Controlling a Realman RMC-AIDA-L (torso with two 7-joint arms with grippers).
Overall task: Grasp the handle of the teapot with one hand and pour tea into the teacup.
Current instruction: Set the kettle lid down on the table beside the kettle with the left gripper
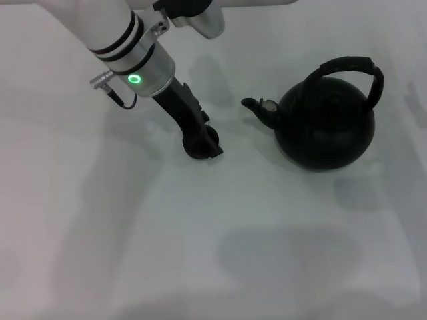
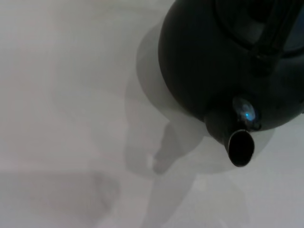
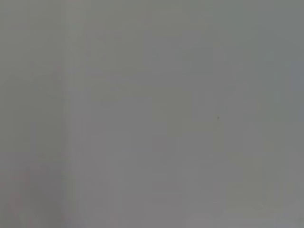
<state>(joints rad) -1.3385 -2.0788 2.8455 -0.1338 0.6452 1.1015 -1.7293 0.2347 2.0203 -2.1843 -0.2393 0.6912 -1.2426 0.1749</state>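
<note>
White tabletop [image 1: 200,253] is seen across the head view, bearing one teapot [image 1: 325,123] and one teacup [image 1: 202,143]. The teapot (matte black, round) stands upright on the right, its single arched handle [image 1: 353,70] untouched and its spout [image 1: 257,107] aimed toward the cup, well apart from it. The left gripper [image 1: 203,141] is lowered at the teacup; whether its fingers are apart or closed on the cup cannot be told. The spout's open mouth [image 2: 240,147] is shown only by the left wrist view. Nothing but blank grey is shown by the right wrist view.
</note>
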